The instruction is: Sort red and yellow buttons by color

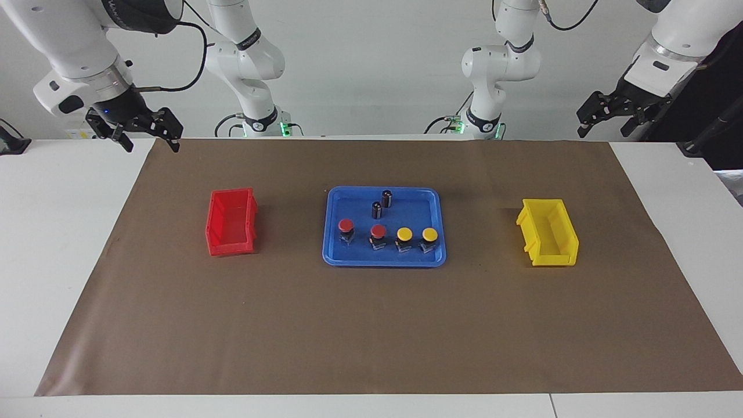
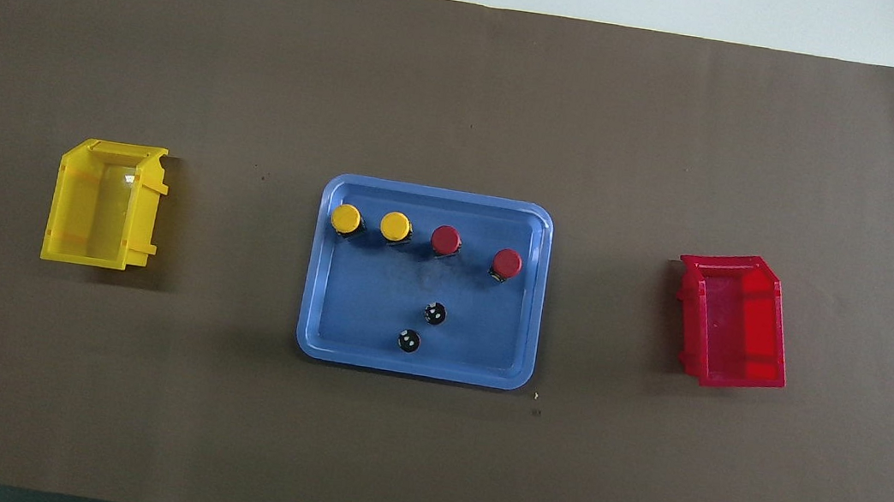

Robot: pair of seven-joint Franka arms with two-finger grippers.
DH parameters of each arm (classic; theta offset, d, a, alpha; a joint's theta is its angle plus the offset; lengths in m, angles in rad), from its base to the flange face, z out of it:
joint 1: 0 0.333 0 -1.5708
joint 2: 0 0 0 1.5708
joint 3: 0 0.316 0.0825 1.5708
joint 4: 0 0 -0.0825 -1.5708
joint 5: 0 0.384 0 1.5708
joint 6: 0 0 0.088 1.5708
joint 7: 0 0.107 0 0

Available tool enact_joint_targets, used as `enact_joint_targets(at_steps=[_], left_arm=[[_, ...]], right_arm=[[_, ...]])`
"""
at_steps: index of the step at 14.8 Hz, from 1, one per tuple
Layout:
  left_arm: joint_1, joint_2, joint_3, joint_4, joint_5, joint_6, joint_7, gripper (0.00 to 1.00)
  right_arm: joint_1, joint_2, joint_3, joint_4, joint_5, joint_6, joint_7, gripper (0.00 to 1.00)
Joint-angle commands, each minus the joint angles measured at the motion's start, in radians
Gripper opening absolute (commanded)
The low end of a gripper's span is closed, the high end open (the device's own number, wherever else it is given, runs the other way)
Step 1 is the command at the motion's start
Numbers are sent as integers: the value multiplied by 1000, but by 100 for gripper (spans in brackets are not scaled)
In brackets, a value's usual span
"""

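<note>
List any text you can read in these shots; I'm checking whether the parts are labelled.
White lettering on the right arm's dark joint: cut off and too blurred to read.
Blue tray, red bin, yellow bin: no text visible.
Red buttons, yellow buttons: no markings visible on the caps.

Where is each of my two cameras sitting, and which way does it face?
Facing view: high across the table, looking at both robots; shows both arms, right gripper and left gripper open, waiting at the table's corners.
Overhead view: high above the robots' end, looking steeply down; no gripper shows.
Shared: blue tray holding red buttons and yellow buttons, between red bin and yellow bin, mirrored half a turn.
</note>
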Motion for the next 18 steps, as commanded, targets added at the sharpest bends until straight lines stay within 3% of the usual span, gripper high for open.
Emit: enact_joint_targets(at_steps=[1,5,7,10,12,14,18], left_arm=[[4,-25,-3,-29,20,-5,9,100],[4,-25,-3,-29,19,-5,9,100],[4,-25,-3,-29,19,-6,7,100],[10,-25,0,-29,22,0,9,100],[18,-25,0,-31,25,0,9,100],[56,-39,0,-62,25,-8,9,100],[56,-62,-2,-109,25,13,15,100]], right_arm=[[-2,-7,36,15,-12,13,1,100],[-3,91,105,159,-9,-59,56,100],[-3,160,189,253,-18,-78,154,100],[9,226,324,259,-12,15,406,100],[122,301,349,258,-38,107,509,100],[192,344,349,197,-55,258,643,100],[233,329,349,-62,-93,525,669,100]])
